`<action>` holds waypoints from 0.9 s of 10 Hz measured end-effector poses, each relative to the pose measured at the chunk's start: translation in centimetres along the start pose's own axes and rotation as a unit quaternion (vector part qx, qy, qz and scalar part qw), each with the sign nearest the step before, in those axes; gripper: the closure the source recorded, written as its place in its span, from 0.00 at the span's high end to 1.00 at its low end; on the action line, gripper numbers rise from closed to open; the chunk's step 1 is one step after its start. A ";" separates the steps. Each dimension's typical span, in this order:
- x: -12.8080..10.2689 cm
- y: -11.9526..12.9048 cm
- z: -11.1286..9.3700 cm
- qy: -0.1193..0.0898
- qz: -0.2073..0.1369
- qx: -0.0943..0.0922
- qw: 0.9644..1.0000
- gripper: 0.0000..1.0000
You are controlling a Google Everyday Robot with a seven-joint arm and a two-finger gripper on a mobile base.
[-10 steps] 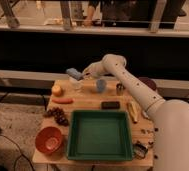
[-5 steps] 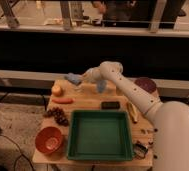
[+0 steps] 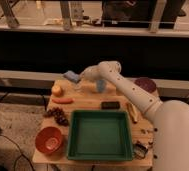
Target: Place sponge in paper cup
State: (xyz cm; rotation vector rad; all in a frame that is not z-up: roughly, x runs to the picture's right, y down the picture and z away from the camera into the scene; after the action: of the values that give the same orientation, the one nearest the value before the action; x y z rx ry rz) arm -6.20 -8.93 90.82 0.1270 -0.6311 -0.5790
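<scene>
The sponge, a small light-blue block, sits at the tip of my gripper, which is shut on it and holds it above the back left of the wooden table. The paper cup, pale and short, stands on the table just below and slightly right of the sponge. My arm reaches in from the right, passing over a blue cup.
A green tray fills the front middle. An orange bowl, grapes, a carrot and a yellow fruit lie on the left. A dark bar, a banana, a purple bowl and a metal cup lie on the right.
My gripper with the sponge has moved slightly left and down, closer above the paper cup. Nothing else on the table has moved.
</scene>
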 end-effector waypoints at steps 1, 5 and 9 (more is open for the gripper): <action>0.0 -0.4 -0.1 0.002 -0.006 0.002 1.000 0.00; 0.1 0.0 0.7 0.009 -0.013 -0.002 1.000 0.00; 0.4 0.5 1.6 0.025 -0.028 -0.010 0.999 0.00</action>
State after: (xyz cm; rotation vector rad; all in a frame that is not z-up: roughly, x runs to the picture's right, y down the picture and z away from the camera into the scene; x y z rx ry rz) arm -6.70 -8.63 92.47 0.1408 -0.5743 -0.6340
